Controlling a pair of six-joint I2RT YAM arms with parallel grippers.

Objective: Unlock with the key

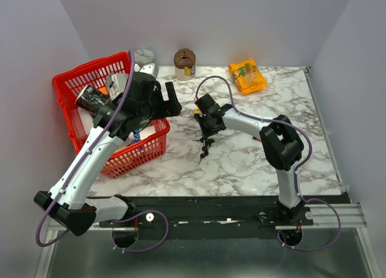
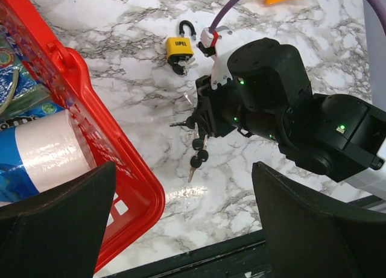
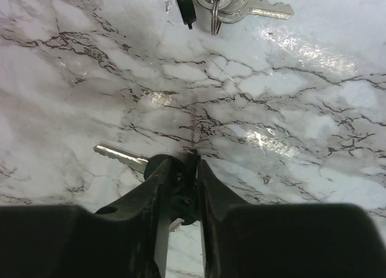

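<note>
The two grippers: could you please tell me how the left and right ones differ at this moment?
The left gripper is open, jaws wide and empty; the right gripper is shut on a key. The left hangs by the red basket, the right farther out over the table, near the padlock. Both are black and point down at the table.

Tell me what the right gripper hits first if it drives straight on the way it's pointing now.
Right gripper would likely meet bare marble tabletop first, just beyond the key pinched in its jaws. The yellow padlock isn't in that line; depth is unclear.
</note>
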